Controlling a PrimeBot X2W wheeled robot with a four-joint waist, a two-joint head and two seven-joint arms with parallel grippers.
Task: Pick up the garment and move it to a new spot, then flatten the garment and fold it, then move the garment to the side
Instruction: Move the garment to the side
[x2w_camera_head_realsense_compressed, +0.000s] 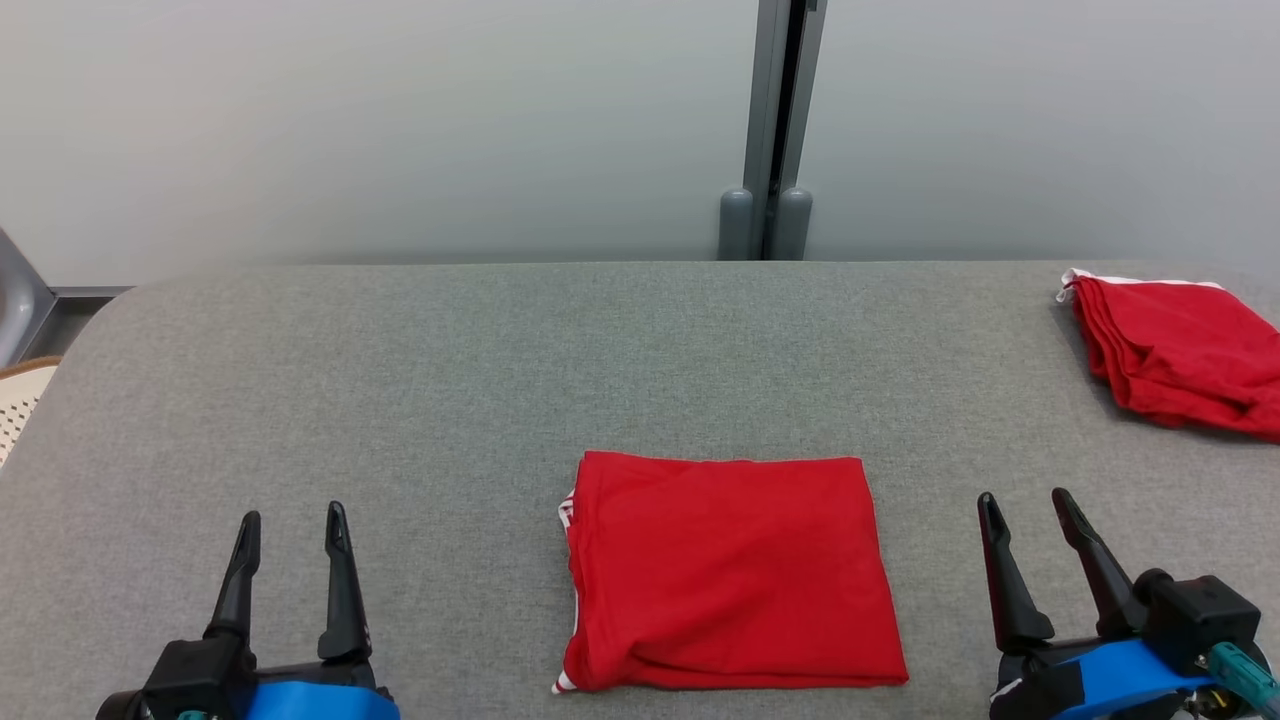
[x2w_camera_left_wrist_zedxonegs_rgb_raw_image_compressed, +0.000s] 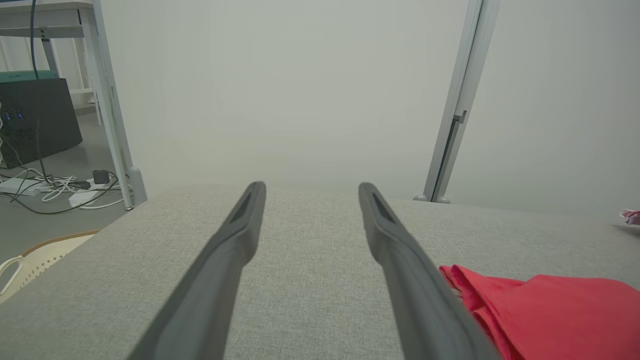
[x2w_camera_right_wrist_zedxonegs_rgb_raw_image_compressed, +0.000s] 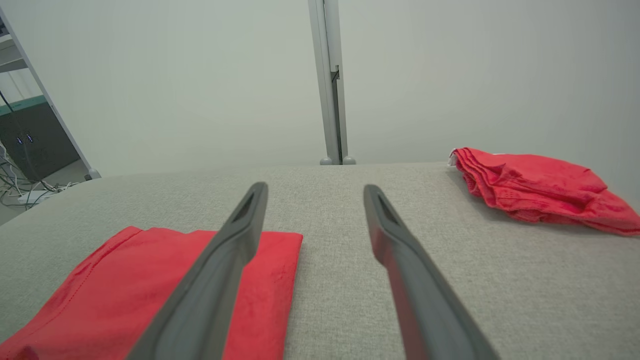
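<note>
A red garment (x2w_camera_head_realsense_compressed: 730, 570) lies folded into a neat rectangle on the grey padded table (x2w_camera_head_realsense_compressed: 400, 380), near the front edge and between my two arms. It also appears at the lower right of the left wrist view as the red garment (x2w_camera_left_wrist_zedxonegs_rgb_raw_image_compressed: 545, 310) and at the lower left of the right wrist view as the red garment (x2w_camera_right_wrist_zedxonegs_rgb_raw_image_compressed: 145, 285). My left gripper (x2w_camera_head_realsense_compressed: 293, 515) rests open to the left of it, fingers apart with nothing between them. My right gripper (x2w_camera_head_realsense_compressed: 1025, 498) stands open to the right of it, likewise holding nothing.
A second red folded cloth (x2w_camera_head_realsense_compressed: 1175, 350) with white trim lies at the table's far right edge, also seen as the red cloth (x2w_camera_right_wrist_zedxonegs_rgb_raw_image_compressed: 540, 187). A grey post (x2w_camera_head_realsense_compressed: 770, 130) rises behind the table. A pale basket (x2w_camera_left_wrist_zedxonegs_rgb_raw_image_compressed: 35, 257) and cables (x2w_camera_left_wrist_zedxonegs_rgb_raw_image_compressed: 60, 187) sit off the left.
</note>
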